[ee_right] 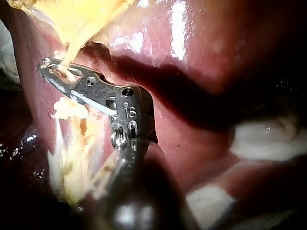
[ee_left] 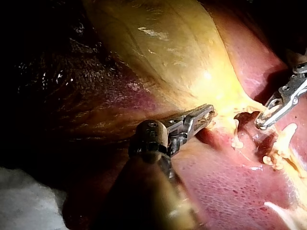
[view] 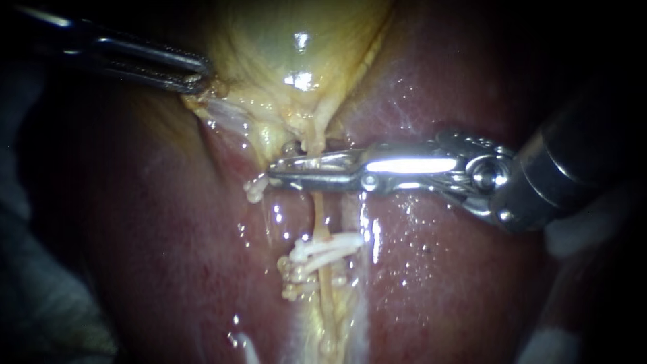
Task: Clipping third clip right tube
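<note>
The yellow gallbladder (view: 296, 54) narrows into a thin tube (view: 318, 209) that runs down over the dark red liver (view: 438, 283). My right instrument (view: 276, 172) reaches across from the right, and its long slotted jaws lie together around the tube just below the gallbladder. In the right wrist view, a yellow strand passes between those jaws (ee_right: 45, 64). Pale strands of tissue (view: 330, 248) sit on the tube further down, also seen as pale tissue (ee_right: 67, 108) beside the shaft. My left instrument (view: 199, 79) is shut on the gallbladder's edge, holding it up and left; its jaws (ee_left: 208, 115) bite yellow tissue.
White gauze (view: 563, 236) lies under the right instrument's shaft, and more gauze (ee_left: 24, 201) lies beside the left shaft. Grey cloth (view: 40, 303) borders the liver on the left. A pale stump (view: 255, 189) hangs just past the right jaws' tip.
</note>
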`<state>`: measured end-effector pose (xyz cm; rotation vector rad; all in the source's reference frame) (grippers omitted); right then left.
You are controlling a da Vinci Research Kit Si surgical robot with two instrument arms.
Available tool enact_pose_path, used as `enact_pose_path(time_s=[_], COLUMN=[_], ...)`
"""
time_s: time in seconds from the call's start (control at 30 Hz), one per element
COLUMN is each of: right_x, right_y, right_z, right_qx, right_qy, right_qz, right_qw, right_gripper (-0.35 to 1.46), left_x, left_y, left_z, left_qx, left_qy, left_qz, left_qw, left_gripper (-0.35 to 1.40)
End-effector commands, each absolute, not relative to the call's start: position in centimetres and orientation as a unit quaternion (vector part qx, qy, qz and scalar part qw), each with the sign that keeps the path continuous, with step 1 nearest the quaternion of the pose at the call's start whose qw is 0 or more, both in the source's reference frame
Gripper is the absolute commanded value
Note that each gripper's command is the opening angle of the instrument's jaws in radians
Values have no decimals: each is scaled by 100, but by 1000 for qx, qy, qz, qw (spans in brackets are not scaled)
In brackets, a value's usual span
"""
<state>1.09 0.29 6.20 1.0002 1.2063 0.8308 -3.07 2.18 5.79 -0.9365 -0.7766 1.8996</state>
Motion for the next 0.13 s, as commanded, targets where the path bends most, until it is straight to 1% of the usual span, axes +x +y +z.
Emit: enact_pose_path(time_s=[0.03,0.13], right_x=[110,110], right_y=[29,27], right_z=[620,621], right_qx=[437,439], right_qy=[527,527], right_qz=[363,361], right_qw=[632,632], right_gripper=[-35,-35], left_x=[-308,-308], left_y=[218,218], left_z=[580,579], left_qx=[-375,-375], left_qy=[-311,-311], left_qz=[761,761], left_qw=[429,429], left_gripper=[-35,-35])
